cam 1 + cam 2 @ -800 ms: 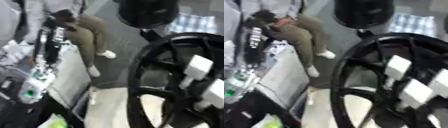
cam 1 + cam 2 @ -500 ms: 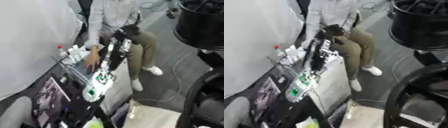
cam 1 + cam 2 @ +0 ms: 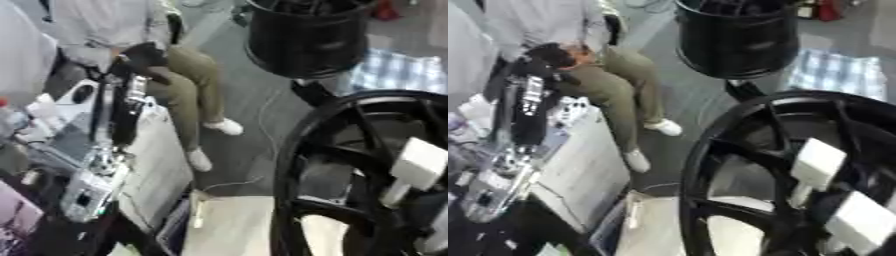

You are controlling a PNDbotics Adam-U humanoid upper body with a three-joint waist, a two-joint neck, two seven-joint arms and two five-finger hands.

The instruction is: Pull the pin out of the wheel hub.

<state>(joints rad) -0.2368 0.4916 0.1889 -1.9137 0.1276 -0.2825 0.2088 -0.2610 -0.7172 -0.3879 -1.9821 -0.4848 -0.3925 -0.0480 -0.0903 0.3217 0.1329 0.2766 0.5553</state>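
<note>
- Wheel hub (image 3: 737, 200), black and spoked, is seen at lower right, with white blocks (image 3: 817, 162) standing out from it.
- Pin cannot be made out.
- Right hand is not shown, so its finger state cannot be told.
- Another black wheel rim stands beyond.

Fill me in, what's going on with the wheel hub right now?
Nothing is touching the black wheel hub at the lower right. White block-shaped pieces sit among its spokes, untouched. The robot's left arm reaches up the left side, well away from the hub, with the left hand at its top. The right hand is not in view. The pull has not begun.
</note>
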